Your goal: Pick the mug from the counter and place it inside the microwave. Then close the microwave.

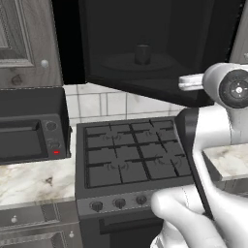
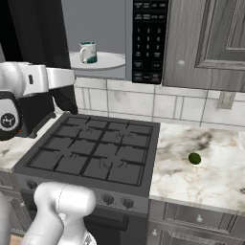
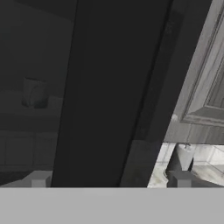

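Mug (image 2: 88, 52): pale cup, teal lower part, upright on white plate (image 2: 111, 61) inside microwave (image 2: 149, 43); tool (image 3: 109, 179) fingers spread, empty.

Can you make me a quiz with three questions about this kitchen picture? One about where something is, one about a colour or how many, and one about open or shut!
1. Where is the mug?
A. On the stove
B. On the white plate inside the microwave
C. On the counter by the green ball

2. How many knobs show on the front of the stove in the left base view?
A. One
B. Three
C. Six

3. How is the microwave door?
A. Swung open
B. Shut tight
C. Taken off and lying on the counter

Answers:
1. B: the mug stands upright on the round white plate in the microwave.
2. B: three dark knobs sit in a row under the burners.
3. A: the inside lies open to the right base view, with the dark door swung out to the side.
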You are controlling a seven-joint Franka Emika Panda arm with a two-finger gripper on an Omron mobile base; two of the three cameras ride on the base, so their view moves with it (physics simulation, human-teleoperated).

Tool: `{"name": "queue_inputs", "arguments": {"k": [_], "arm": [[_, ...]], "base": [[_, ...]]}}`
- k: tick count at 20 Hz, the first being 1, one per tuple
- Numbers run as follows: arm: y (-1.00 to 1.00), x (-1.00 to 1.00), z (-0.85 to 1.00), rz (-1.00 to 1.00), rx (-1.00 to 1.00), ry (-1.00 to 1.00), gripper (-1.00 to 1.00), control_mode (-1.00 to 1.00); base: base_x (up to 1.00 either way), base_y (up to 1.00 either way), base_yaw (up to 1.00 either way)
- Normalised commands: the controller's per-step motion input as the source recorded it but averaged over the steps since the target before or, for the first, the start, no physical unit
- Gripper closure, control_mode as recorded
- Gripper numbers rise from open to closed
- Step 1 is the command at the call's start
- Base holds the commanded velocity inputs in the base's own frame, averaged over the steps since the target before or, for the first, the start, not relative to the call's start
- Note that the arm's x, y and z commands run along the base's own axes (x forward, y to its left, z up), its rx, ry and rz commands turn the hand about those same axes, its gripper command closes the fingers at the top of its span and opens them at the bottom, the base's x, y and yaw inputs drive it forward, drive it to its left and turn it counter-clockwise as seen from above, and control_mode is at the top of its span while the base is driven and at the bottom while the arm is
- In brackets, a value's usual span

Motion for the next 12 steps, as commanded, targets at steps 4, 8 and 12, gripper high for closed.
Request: {"name": "queue_inputs", "arguments": {"k": [4,8,12], "arm": [[-0.04,0.47,0.00,0.00,0.00,0.06,-1.00,-1.00],[-0.01,0.39,0.00,0.00,0.00,0.02,-1.00,-1.00],[-0.06,0.33,0.00,0.00,0.00,0.00,-1.00,-1.00]], "base": [[0.00,0.00,0.00],[0.00,0.00,0.00],[0.00,0.00,0.00]]}}
